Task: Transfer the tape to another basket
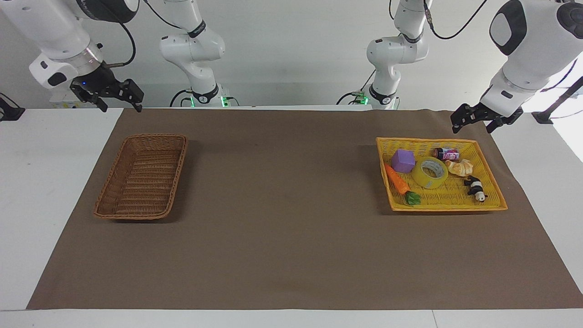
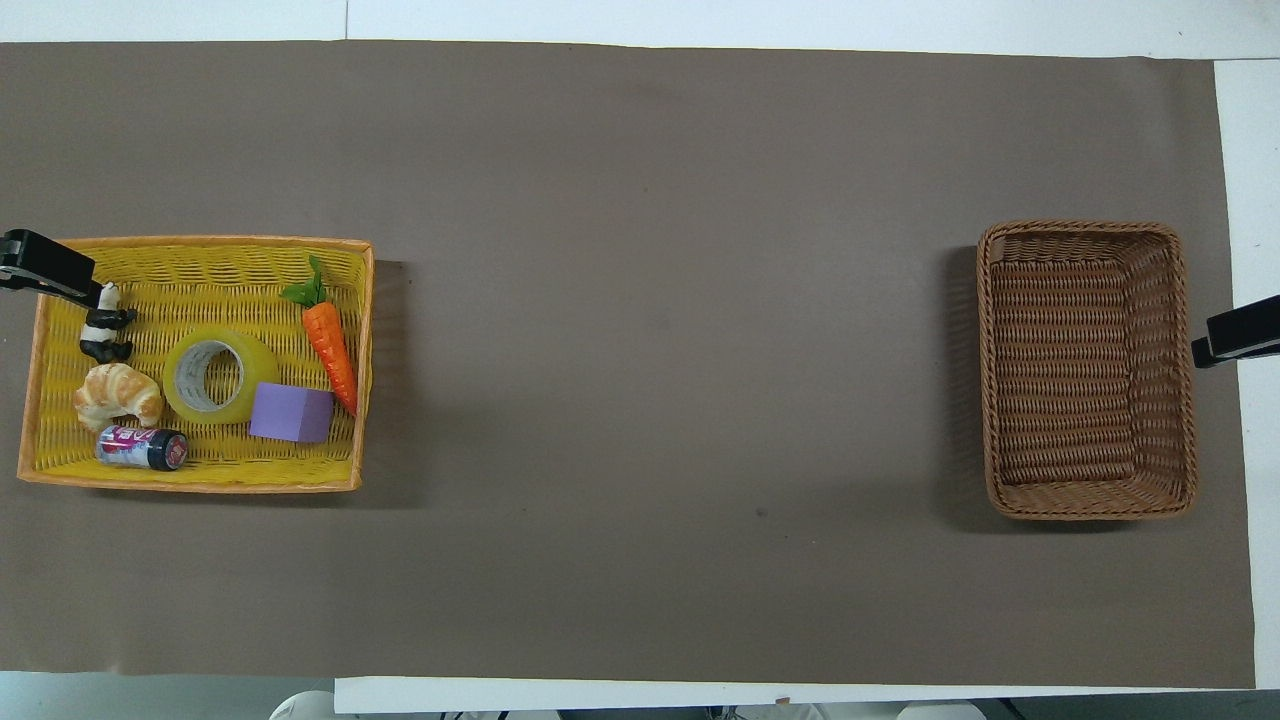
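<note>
Yellow tape (image 1: 431, 172) lay on its side in the yellow tray (image 1: 494, 204) at the left arm's end of the table, hole upward, not yet moved. The purple cube (image 1: 403, 161) sat just beside it, toward the right arm's end, with the carrot (image 1: 397, 182) along that same edge of the tray. A croissant (image 1: 459, 167) lay just beside the tape toward the left arm's end, a can (image 1: 445, 153) nearer the robots than the tape, and a panda (image 1: 475, 187) farther from the robots than the croissant.

The brown wicker basket (image 1: 175, 175) stood well apart at the right arm's end of the brown mat (image 1: 282, 218), with nothing in it.

The left gripper (image 1: 476, 119) hung in the air above the mat near the tray's corner, touching nothing; its claw was spread apart. The right gripper (image 1: 116, 98) waited raised over the table edge near the basket, its claw spread apart and holding nothing.
</note>
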You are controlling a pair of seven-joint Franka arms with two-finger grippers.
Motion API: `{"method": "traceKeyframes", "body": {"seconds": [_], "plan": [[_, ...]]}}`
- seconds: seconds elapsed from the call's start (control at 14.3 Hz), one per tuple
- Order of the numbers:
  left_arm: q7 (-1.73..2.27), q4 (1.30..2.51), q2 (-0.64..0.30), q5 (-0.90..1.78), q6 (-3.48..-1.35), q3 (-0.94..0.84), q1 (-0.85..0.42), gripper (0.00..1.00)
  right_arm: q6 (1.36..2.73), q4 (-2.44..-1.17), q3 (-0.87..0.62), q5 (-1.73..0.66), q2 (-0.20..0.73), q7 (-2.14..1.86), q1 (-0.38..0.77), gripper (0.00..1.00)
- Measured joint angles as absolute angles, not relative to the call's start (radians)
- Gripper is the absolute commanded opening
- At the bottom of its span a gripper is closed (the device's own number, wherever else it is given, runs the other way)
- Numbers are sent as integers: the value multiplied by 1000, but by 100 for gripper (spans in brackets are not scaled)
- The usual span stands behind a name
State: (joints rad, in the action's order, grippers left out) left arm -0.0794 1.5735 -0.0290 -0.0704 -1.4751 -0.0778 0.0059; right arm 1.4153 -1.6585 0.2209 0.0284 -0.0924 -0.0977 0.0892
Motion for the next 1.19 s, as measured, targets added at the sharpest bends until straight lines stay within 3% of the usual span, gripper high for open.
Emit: {"method": "traceKeyframes", "body": {"seconds": [0.77, 1.19], "plan": [[-78, 1605, -22, -70, -1523, -58, 38, 100, 1415, -1659, 221, 28, -92, -98, 89, 100], [-80, 1998, 53, -70, -1901, -56, 111, 95, 1415, -1659, 221, 28, -92, -98, 89, 100]]}}
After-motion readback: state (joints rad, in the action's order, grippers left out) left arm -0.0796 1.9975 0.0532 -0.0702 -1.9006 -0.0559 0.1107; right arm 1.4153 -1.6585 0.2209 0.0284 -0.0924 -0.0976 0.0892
